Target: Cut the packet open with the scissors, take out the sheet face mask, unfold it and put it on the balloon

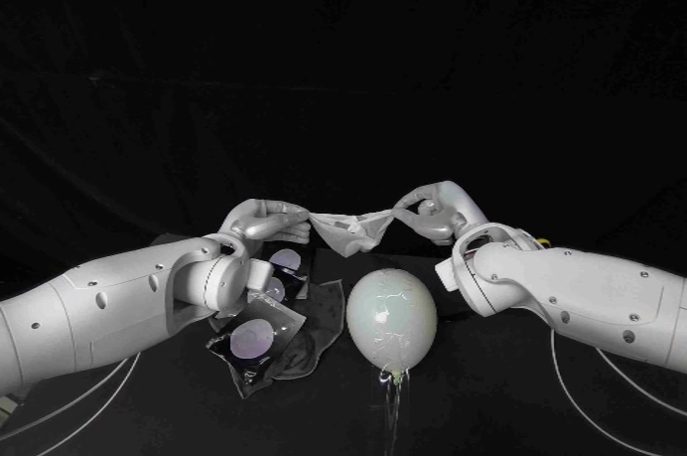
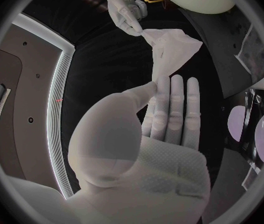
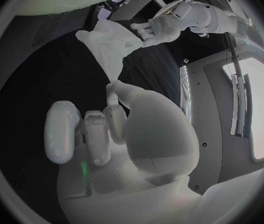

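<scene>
Holding the face mask (image 1: 350, 229) between them, your two hands each pinch one end of it. Your left hand (image 1: 265, 221) clamps its end between thumb and fingers, and your right hand (image 1: 430, 210) grips the other end. You see the mask crumpled and partly folded, raised above the black table (image 1: 501, 396), just behind the balloon (image 1: 389, 319). The balloon lies between the arms, with the dark packet (image 1: 265, 342) beside it, near the left arm.

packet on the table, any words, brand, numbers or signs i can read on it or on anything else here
No text can be read.
packet: pale round patches show; any print is too blurred to read.
sheet mask: no lettering visible.
balloon: no lettering visible.
</scene>
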